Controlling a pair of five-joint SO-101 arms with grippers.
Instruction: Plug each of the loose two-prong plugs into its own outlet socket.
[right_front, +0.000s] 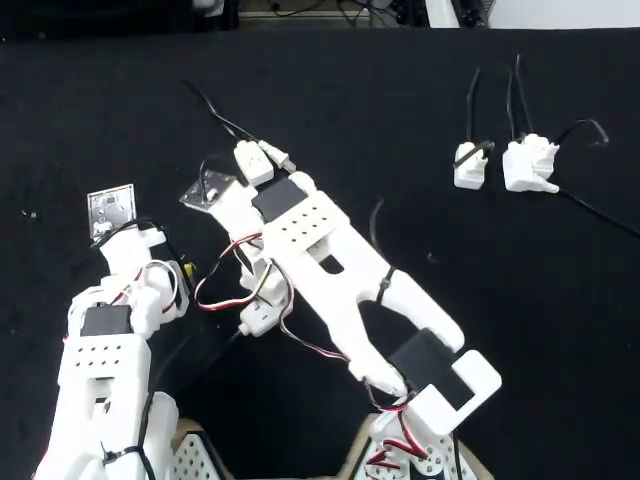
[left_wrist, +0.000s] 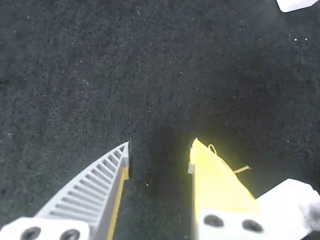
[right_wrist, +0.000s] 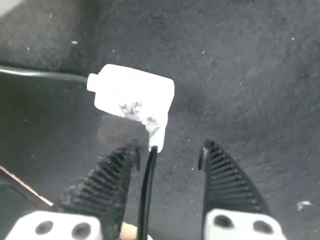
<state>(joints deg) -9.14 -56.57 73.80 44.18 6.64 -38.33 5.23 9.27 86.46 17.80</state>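
**Progress (judged).** Partly done. One plug (right_wrist: 132, 97) lies on the table (right_wrist: 260, 60), seated in a white socket. A black cable (right_wrist: 146, 195) runs back from it between the fingers. Well apart from it, far across the table, a small white unit (right_front: 468, 165) and a larger white unit (right_front: 530, 165) lie side by side, each with a cord. Whether these are plugs already seated cannot be told. Two silvery plates lie near the arms, the first plate (right_front: 110, 208) by the left arm and the second plate (right_front: 205, 188) by the right. Whether they are sockets is unclear.

**Right gripper** (right_wrist: 167, 152). Jaws part open, holding nothing. The plug lies just ahead of the fingertips, and contact is not evident.

**Left gripper** (left_wrist: 159, 150). Jaws spread and empty, over bare table.
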